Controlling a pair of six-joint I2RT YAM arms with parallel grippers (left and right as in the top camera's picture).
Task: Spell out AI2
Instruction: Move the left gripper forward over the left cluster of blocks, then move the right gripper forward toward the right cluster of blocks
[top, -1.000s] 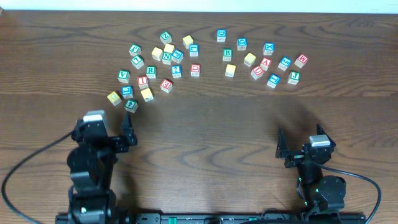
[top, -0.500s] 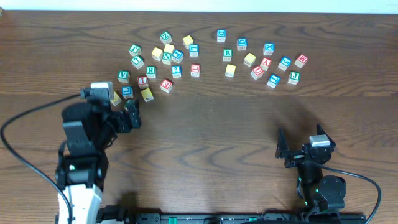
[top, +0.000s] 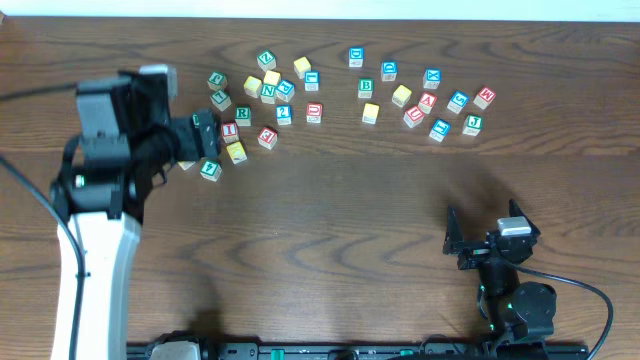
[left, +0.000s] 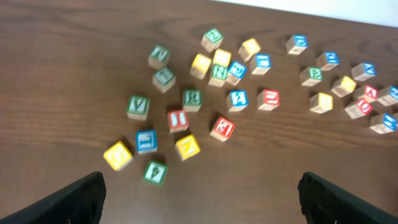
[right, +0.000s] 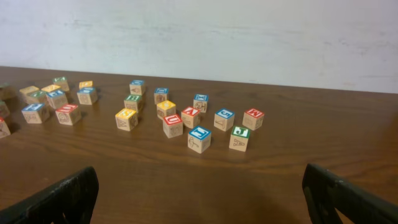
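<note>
Overhead: nothing is spelled yet. Every block lies loose in the scatter along the far side of the bench (top: 330, 220), and the open wood nearer me holds no row. My left hand (top: 203, 130) is out over the left group, just beside the red I block (top: 229, 130). The blue 2 block (top: 284, 115), as best I can read it, sits a little further right in that group. The red A block (top: 428, 101) is well apart, in the right group. My right hand (top: 487, 238) sits near its base, short of any block.

Left wrist: the left hand (left: 200, 193) is spread wide, with only bare wood between its fingers. The I block (left: 178, 119) lies ahead, slightly left of centre, with neighbours close by. The 2 block (left: 237, 98) is beyond it to the right.

Right wrist: the right hand (right: 200, 196) is likewise wide and empty. The A block (right: 190, 116) stands mid-group, touching or nearly touching a red block in front of it; I cannot tell which.

My judgement is that all three placements remain. The left hand looks set for the I or the 2, while the A, first in the row, is nearer the right hand.
</note>
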